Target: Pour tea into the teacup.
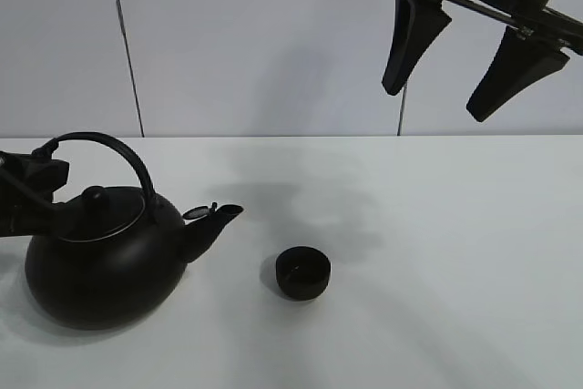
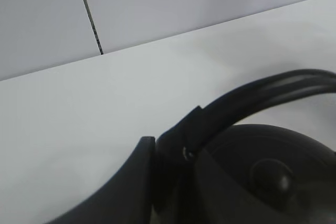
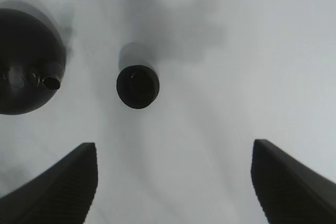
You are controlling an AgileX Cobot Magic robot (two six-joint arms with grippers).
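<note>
From the high camera, the left gripper [image 1: 29, 179] is reaching in low and clamping the arched handle [image 1: 114, 145] of the black kettle [image 1: 100, 266], which is sitting on the white bench [image 1: 455, 252]. The teacup [image 1: 302, 272] is standing on the bench beyond the kettle's spout [image 1: 219, 216], well apart from this gripper and not touching the kettle. The right gripper [image 1: 435, 102] is hanging high above the bench, its jaws spread wide and holding nothing, with the teacup far below it and off to its left.

In the left wrist camera, the fingers [image 2: 126, 187] are pressing narrowly on the handle just above the kettle's body.

In the right wrist camera, the two wide fingers [image 3: 58, 182] are framing bare bench, the teacup lying beyond them and the spout pointing toward it.
</note>
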